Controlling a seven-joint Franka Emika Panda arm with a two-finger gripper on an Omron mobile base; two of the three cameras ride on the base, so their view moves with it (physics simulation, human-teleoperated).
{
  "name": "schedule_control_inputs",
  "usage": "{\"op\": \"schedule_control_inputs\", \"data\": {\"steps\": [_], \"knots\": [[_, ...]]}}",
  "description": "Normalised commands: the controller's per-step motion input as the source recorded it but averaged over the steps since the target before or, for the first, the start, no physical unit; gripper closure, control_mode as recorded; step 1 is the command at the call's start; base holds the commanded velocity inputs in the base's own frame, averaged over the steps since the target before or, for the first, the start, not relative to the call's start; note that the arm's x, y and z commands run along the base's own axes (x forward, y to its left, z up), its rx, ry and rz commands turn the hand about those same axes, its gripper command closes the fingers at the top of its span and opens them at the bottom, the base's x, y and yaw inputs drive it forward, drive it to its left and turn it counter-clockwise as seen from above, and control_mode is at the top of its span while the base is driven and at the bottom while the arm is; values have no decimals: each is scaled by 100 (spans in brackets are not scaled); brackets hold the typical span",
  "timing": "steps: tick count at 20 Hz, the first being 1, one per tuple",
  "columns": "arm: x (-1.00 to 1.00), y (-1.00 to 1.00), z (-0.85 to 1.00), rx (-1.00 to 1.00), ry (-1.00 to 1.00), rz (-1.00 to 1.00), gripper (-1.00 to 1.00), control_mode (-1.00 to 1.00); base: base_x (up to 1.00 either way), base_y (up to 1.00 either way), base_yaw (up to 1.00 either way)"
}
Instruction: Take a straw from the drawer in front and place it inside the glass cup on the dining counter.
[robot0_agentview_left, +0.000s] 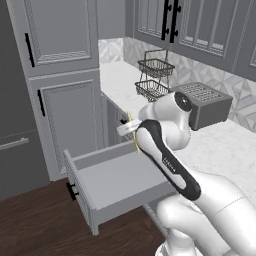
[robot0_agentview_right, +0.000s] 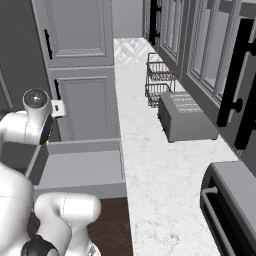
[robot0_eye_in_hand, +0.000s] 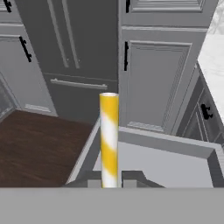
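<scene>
The two-finger gripper (robot0_eye_in_hand: 110, 183) is clamped on the thin yellow-and-white striped straw (robot0_eye_in_hand: 109, 138) above the open grey box drawer (robot0_agentview_left: 117, 182); though pinched near its middle, it may slip or swing free during the carry.

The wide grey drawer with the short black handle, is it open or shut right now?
Open. The wide grey drawer is pulled well out from the cabinets, its plain grey inside exposed.
</scene>
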Motion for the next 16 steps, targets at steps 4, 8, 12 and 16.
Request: {"op": "schedule_control_inputs", "data": {"steps": [4, 8, 12, 16], "knots": [[-83, 0, 14, 0, -26, 0, 100, -100, 0, 0, 0], [-47, -1, 36, 0, -22, 1, 100, -100, 0, 0, 0], [-1, -10, 48, 0, -10, 3, 100, -100, 0, 0, 0], [0, -4, 18, 0, -4, 2, 100, -100, 0, 0, 0]]}}
